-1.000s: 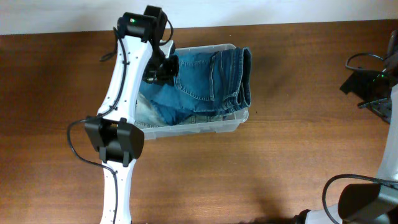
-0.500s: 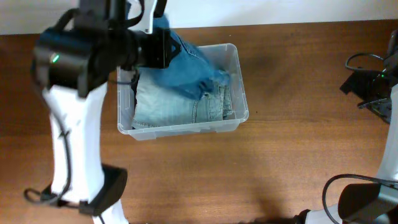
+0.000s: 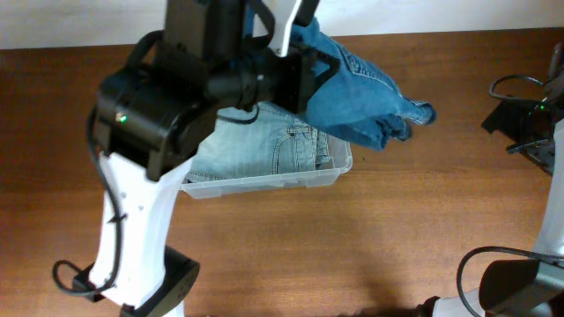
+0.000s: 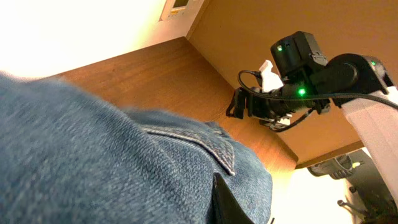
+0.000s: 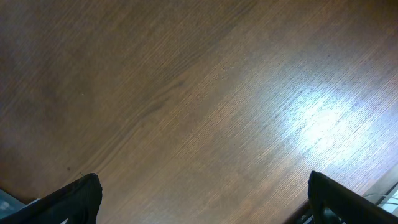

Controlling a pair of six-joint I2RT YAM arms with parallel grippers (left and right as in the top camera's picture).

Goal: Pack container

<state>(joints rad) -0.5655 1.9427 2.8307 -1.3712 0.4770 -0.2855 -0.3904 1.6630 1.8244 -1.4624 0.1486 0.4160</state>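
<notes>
The clear plastic container [image 3: 264, 183] stands at the table's middle back with folded light blue jeans [image 3: 264, 150] inside. My left arm is raised high, close to the overhead camera. My left gripper [image 3: 304, 79] is shut on dark blue jeans [image 3: 361, 97], which hang above the container's right end and out past it. In the left wrist view the denim [image 4: 93, 162] fills the lower frame, with one black finger [image 4: 227, 202] against it. My right gripper [image 5: 202, 193] is open and empty above bare wood.
My right arm [image 3: 520, 119] sits at the far right edge of the table with cables; it also shows in the left wrist view [image 4: 298, 81]. A pale wall runs along the table's back edge.
My left gripper lifted the dark blue jeans out of the container and swung them up and to the right. The light blue jeans below came into view. The right arm stayed still.
</notes>
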